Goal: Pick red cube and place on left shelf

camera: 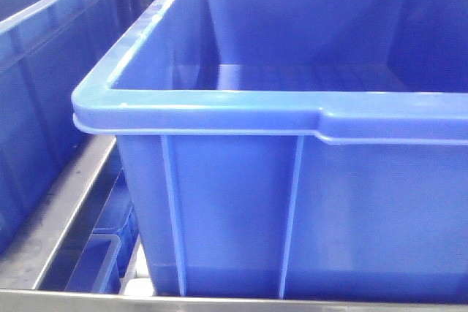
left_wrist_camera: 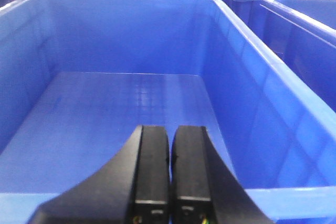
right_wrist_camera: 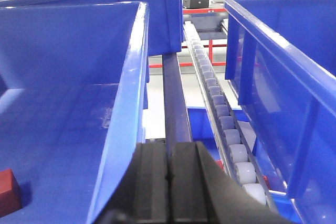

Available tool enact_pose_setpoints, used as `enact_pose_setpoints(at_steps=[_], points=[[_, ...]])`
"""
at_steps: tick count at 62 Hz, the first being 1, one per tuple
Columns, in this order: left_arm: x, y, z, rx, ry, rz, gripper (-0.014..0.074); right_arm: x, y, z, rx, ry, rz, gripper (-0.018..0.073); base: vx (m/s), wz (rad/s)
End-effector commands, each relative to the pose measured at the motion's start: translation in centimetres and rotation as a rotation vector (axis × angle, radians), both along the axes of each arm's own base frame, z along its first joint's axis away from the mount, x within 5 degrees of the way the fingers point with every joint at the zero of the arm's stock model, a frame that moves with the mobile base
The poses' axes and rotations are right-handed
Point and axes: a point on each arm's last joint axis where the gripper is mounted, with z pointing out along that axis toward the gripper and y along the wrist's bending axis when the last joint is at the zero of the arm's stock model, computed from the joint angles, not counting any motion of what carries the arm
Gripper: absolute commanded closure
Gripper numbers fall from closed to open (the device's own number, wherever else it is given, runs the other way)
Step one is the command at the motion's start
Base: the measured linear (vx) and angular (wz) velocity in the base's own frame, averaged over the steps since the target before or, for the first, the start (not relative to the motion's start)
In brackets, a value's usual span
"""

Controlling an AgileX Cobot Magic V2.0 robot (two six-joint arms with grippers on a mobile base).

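Observation:
The red cube (right_wrist_camera: 7, 192) lies on the floor of a blue crate (right_wrist_camera: 79, 103), cut off at the lower left edge of the right wrist view. My right gripper (right_wrist_camera: 169, 148) is shut with nothing in it, just past that crate's right wall, over a dark rail (right_wrist_camera: 176, 98) of the left shelf. My left gripper (left_wrist_camera: 170, 129) is shut too and holds nothing. It hovers over the near rim of a blue crate (left_wrist_camera: 126, 108) whose floor is bare. Neither gripper shows in the front view, and no cube shows there.
A large blue crate (camera: 292, 115) fills the front view, with another crate (camera: 44, 42) to its left and a grey steel rail (camera: 58, 217) between them. A roller track (right_wrist_camera: 223, 114) and a further blue crate (right_wrist_camera: 283, 66) lie right of my right gripper.

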Motion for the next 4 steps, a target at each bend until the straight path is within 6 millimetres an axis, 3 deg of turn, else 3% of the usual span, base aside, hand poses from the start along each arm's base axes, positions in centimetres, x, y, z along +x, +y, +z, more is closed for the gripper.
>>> enact_pose_setpoints(at_steps=[1, 4], points=[[-0.04, 0.03, -0.08, -0.017, -0.06, -0.001, 0.0495, -0.35, 0.0, 1.48, -0.03, -0.112, -0.006, 0.0514, 0.0, 0.0], [-0.04, 0.03, -0.08, -0.017, -0.06, -0.001, 0.0495, -0.35, 0.0, 1.48, -0.03, -0.112, -0.006, 0.0514, 0.0, 0.0]])
